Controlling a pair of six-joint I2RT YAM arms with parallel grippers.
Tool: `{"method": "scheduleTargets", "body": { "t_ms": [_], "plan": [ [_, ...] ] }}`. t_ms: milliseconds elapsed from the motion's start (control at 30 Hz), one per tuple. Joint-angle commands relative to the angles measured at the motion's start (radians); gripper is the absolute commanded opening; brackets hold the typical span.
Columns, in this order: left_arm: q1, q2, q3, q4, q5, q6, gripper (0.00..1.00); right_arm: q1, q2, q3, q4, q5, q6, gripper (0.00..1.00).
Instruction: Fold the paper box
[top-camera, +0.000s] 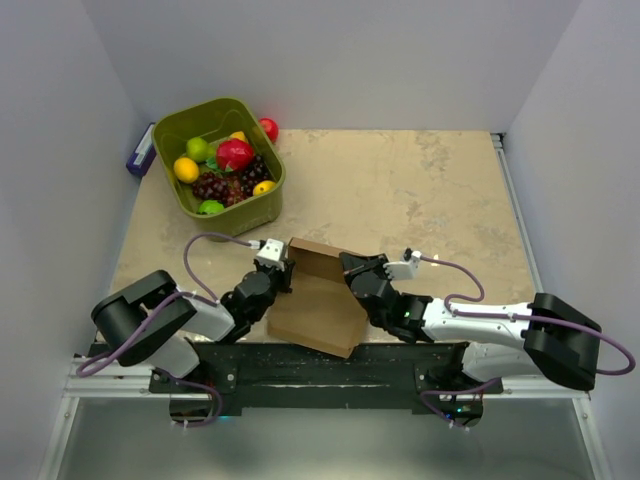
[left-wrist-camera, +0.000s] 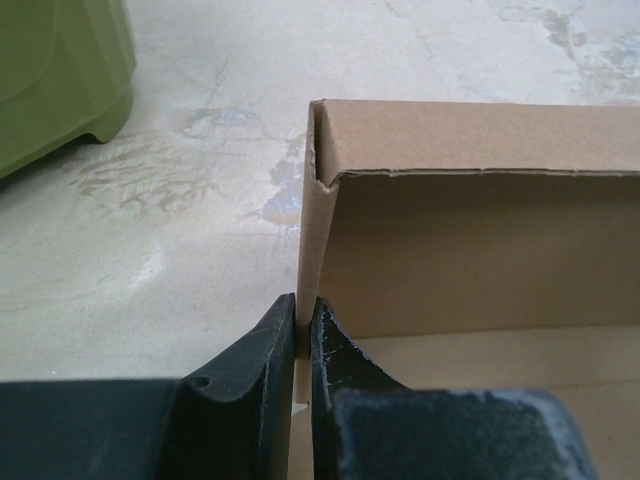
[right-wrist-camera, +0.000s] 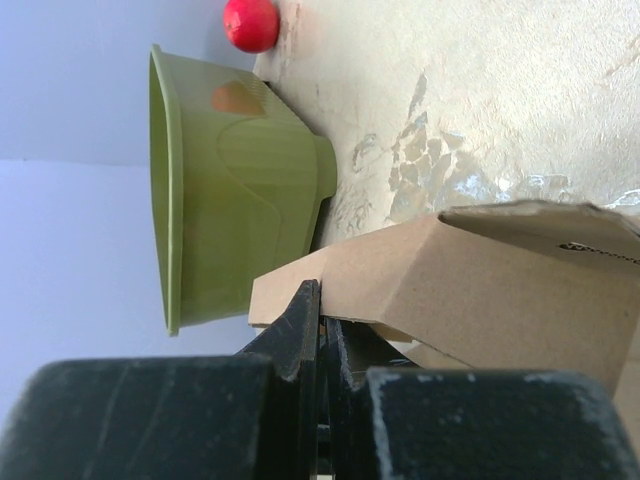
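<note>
The brown paper box (top-camera: 318, 300) lies partly folded near the table's front edge, between the two arms. Its far wall stands up. My left gripper (top-camera: 283, 272) is shut on the box's left side wall; in the left wrist view the fingertips (left-wrist-camera: 303, 312) pinch the thin upright cardboard (left-wrist-camera: 470, 240). My right gripper (top-camera: 352, 272) is at the box's right side. In the right wrist view the gripper (right-wrist-camera: 322, 315) is shut on the edge of a cardboard flap (right-wrist-camera: 480, 290).
A green bin (top-camera: 170, 135) full of toy fruit stands at the back left, and shows in the right wrist view (right-wrist-camera: 230, 190). A red ball (top-camera: 268, 128) lies behind it. A small purple box (top-camera: 140, 152) sits by the left wall. White walls enclose the table.
</note>
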Motion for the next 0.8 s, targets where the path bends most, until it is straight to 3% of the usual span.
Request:
{"method": "scheduleTargets", "body": {
  "t_ms": [0,300,500,567,600,667,767],
  "plan": [
    [0.007,-0.015,0.043,-0.127,-0.232,0.034,0.0,0.023,-0.022,0.007,-0.112,0.034,-0.046,0.0],
    [0.007,-0.021,0.05,-0.17,-0.329,0.046,0.0,0.023,-0.05,0.006,-0.144,0.059,-0.046,0.0],
    [0.001,-0.014,0.017,-0.046,-0.182,0.115,0.02,0.023,-0.031,0.012,-0.135,0.053,-0.052,0.0],
    [-0.002,-0.023,0.014,-0.038,-0.122,0.108,0.1,0.023,-0.027,0.012,-0.134,0.051,-0.055,0.0],
    [-0.001,-0.03,0.01,-0.04,-0.105,0.092,0.22,0.024,-0.028,0.01,-0.135,0.051,-0.056,0.0],
    [-0.001,-0.067,0.003,-0.063,-0.057,0.068,0.35,0.023,-0.028,0.009,-0.134,0.054,-0.061,0.0],
    [-0.001,-0.138,-0.005,-0.121,0.001,0.034,0.47,0.023,-0.03,0.007,-0.132,0.057,-0.066,0.0]
  ]
}}
